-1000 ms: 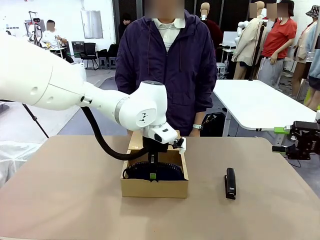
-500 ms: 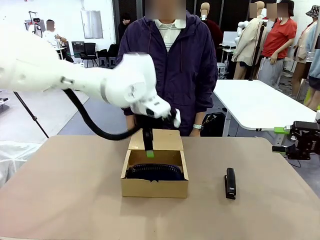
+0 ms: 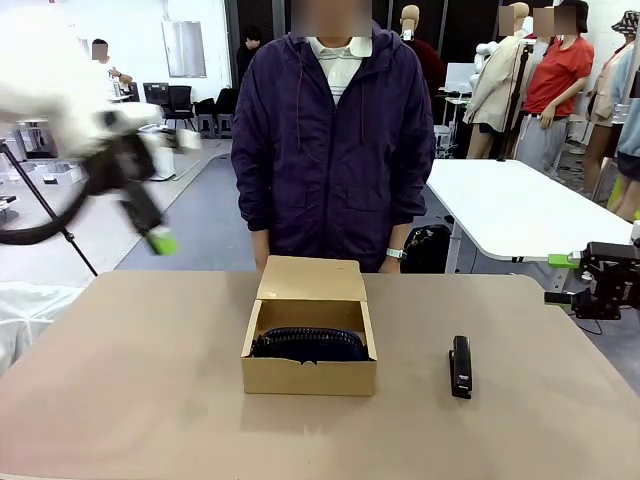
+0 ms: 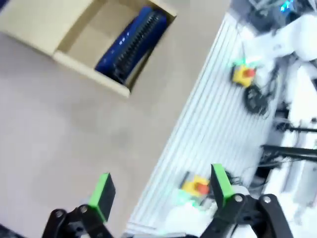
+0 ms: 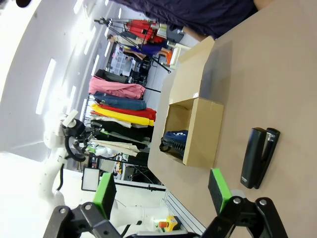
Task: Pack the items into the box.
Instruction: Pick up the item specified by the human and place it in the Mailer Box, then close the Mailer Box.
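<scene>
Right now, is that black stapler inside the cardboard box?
No, the black stapler lies on the table, apart from the box, which holds only the blue pouch.

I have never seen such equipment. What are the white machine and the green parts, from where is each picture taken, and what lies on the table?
The machine is a robot with two white arms at a brown table. A person stands at the far side. The front picture is taken from between the arms, looking across the table. In it the left arm appears blurred at the upper left.

The other two pictures come from a small camera on each wrist, so they look tilted. The black parts with green pads at their bottom edge are the fingers. The left gripper and the right gripper are both open and hold nothing.

On the table stands an open cardboard box with a navy pouch inside. To its right lies a black stapler-like thing.
</scene>
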`<state>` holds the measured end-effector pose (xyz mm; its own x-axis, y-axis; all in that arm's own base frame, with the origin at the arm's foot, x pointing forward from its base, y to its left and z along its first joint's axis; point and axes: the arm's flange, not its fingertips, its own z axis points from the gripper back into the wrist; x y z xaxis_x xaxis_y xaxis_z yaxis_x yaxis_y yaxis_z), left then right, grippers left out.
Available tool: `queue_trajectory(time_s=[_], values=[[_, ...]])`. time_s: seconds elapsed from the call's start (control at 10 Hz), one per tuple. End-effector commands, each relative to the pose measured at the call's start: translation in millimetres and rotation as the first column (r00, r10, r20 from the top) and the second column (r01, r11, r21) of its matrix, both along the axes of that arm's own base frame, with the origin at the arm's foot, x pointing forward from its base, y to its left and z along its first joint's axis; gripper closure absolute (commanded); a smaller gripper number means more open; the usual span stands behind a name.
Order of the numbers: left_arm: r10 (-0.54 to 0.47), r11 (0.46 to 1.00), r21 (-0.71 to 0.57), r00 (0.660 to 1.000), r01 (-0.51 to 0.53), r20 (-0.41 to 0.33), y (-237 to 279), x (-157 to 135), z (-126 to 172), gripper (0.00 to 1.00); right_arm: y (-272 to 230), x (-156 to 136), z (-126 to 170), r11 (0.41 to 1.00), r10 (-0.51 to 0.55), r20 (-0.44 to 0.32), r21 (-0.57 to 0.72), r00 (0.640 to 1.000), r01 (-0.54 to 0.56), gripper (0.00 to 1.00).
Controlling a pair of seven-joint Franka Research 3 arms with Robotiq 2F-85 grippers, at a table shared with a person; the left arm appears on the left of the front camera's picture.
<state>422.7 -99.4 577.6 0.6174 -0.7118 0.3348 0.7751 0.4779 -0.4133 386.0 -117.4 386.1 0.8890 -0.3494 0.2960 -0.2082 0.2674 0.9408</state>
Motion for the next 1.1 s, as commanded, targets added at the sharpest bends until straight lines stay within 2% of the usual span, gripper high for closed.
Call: queue_trajectory(time_s=[0.0, 0.1, 0.2, 0.3, 0.4, 0.5, 0.6, 1.0], values=[[0.364, 0.87, -0.347, 0.931, -0.35, -0.024, 104, -33, -17, 0.0, -2, 0, 6, 1.0, 0.012, -0.018, 0.002, 1.0, -0.012, 0.0], [0.45, 0.768, -0.479, 0.89, -0.426, -0.069, 138, -43, -34, 0.0, -2, 0, 6, 1.0, 0.012, -0.018, 0.002, 1.0, -0.012, 0.0], [0.529, 0.682, -0.505, 0.834, -0.529, -0.159, 159, -46, -59, 0.0, -2, 0, 6, 1.0, 0.012, -0.018, 0.002, 1.0, -0.012, 0.0], [0.582, 0.595, -0.545, 0.785, -0.591, -0.215, 177, -50, -93, 0.0, -2, 0, 6, 1.0, 0.012, -0.018, 0.002, 1.0, -0.012, 0.0], [0.611, 0.537, -0.579, 0.756, -0.614, -0.235, 184, -55, -117, 0.0, -2, 0, 6, 1.0, 0.012, -0.018, 0.002, 1.0, -0.012, 0.0], [0.631, 0.51, -0.578, 0.734, -0.637, -0.251, 183, -56, -136, 0.0, -2, 0, 6, 1.0, 0.012, -0.018, 0.002, 1.0, -0.012, 0.0], [0.553, 0.648, -0.47, 0.794, -0.599, -0.251, 210, -61, -99, 0.0, -2, 0, 6, 1.0, 0.012, -0.018, 0.002, 1.0, -0.012, 0.0], [0.553, 0.648, -0.47, 0.794, -0.599, -0.251, 210, -61, -99, 0.0, -2, 0, 6, 1.0, 0.012, -0.018, 0.002, 1.0, -0.012, 0.0]])
